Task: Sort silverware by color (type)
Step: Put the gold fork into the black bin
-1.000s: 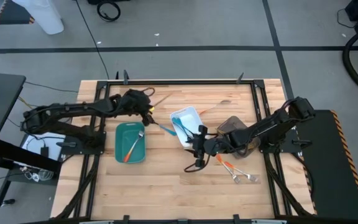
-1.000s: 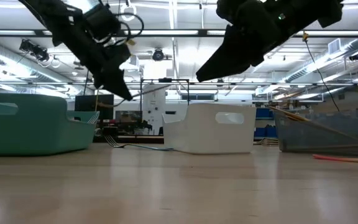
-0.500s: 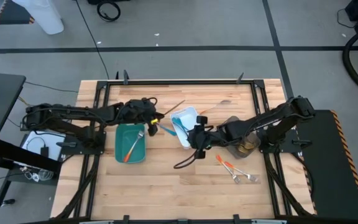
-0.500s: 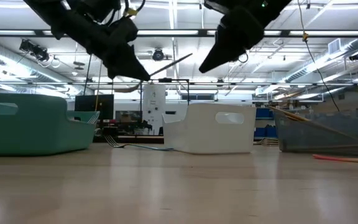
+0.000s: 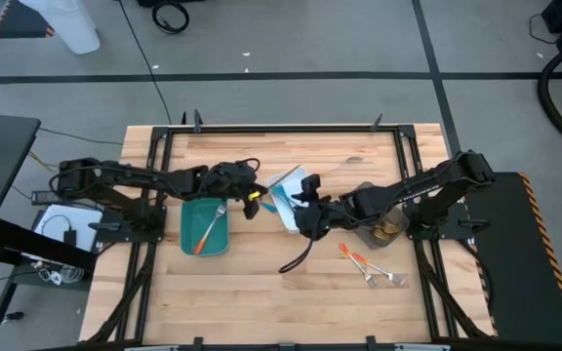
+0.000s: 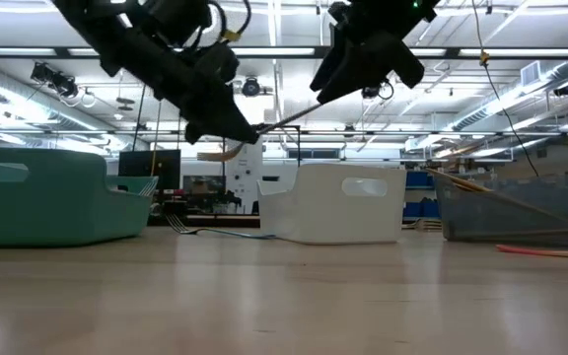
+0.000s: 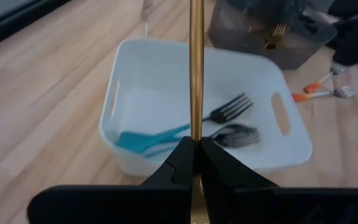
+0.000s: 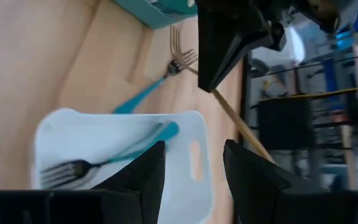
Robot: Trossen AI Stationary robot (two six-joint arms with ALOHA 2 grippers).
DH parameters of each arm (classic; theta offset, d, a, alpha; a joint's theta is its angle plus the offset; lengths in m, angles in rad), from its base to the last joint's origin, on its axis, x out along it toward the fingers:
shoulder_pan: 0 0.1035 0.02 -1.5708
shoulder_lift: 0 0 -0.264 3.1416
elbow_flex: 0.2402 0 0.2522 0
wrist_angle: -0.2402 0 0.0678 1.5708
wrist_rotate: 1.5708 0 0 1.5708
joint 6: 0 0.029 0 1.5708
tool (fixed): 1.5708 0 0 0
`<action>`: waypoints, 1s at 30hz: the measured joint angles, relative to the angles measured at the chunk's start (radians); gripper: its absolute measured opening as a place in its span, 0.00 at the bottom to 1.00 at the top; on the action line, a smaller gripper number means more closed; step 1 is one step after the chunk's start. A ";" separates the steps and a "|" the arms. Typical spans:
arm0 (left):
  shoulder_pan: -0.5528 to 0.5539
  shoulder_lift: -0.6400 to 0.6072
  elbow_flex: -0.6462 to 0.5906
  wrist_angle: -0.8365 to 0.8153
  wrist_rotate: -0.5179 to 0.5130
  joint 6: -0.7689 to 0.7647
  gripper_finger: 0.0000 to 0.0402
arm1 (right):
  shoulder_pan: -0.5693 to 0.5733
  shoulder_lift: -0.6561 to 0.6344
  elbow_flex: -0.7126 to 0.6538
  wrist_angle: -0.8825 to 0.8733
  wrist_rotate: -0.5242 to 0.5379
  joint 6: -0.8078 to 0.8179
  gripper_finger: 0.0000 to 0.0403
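A gold piece of silverware (image 7: 196,56) hangs in the air over the white tray (image 5: 283,182), with my left gripper (image 5: 252,193) shut on it. The white tray (image 7: 263,87) holds blue-handled forks (image 7: 160,137). My right gripper (image 5: 303,198) hovers open beside it, above the tray's near side, holding nothing. One blue-handled fork (image 8: 146,91) lies flat on the table between the white and teal trays. An orange-handled fork (image 5: 209,230) lies in the teal tray (image 5: 188,239). Two orange-handled forks (image 5: 369,267) lie on the table at the right. Gold pieces (image 7: 276,34) sit in the grey-brown tray (image 5: 369,195). My left gripper pinches the gold piece's slim shaft (image 7: 196,127) between its two fingers. The fingers slant down from the table's left. The long shaft (image 6: 289,115) sticks out past the fingertips toward the right, slanting up, lifted clear of tray and table.
The three trays stand in a row across the table's middle: teal, white, grey-brown. Black frame rails (image 5: 291,128) run along the table's far and side edges. Bare wood lies toward the near edge (image 5: 261,302).
My left gripper has carried the gold piece toward the table's right, from beyond the teal tray to the white tray's left edge, staying shut. My right gripper has risen, rolled, and drifted toward the far edge to the white tray's near side, staying open.
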 joint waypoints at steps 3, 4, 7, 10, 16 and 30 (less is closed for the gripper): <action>-0.010 0.028 0.047 -0.003 0.013 0.000 0.05 | 0.000 0.000 0.000 -0.004 0.049 -0.052 0.42; -0.015 0.039 0.064 -0.007 0.014 0.001 0.05 | 0.000 0.000 0.000 -0.006 0.067 -0.070 0.42; -0.027 0.071 0.123 -0.054 0.019 0.019 0.05 | 0.000 0.000 0.000 -0.006 0.101 -0.117 0.42; -0.034 0.104 0.188 -0.131 0.022 0.026 0.05 | 0.000 0.000 0.000 -0.014 0.128 -0.132 0.42; -0.039 0.164 0.295 -0.192 0.044 0.034 0.05 | 0.000 0.001 -0.002 -0.034 0.136 -0.195 0.42; -0.081 0.207 0.360 -0.168 0.099 0.046 0.06 | -0.009 0.001 -0.002 -0.091 0.146 -0.232 0.29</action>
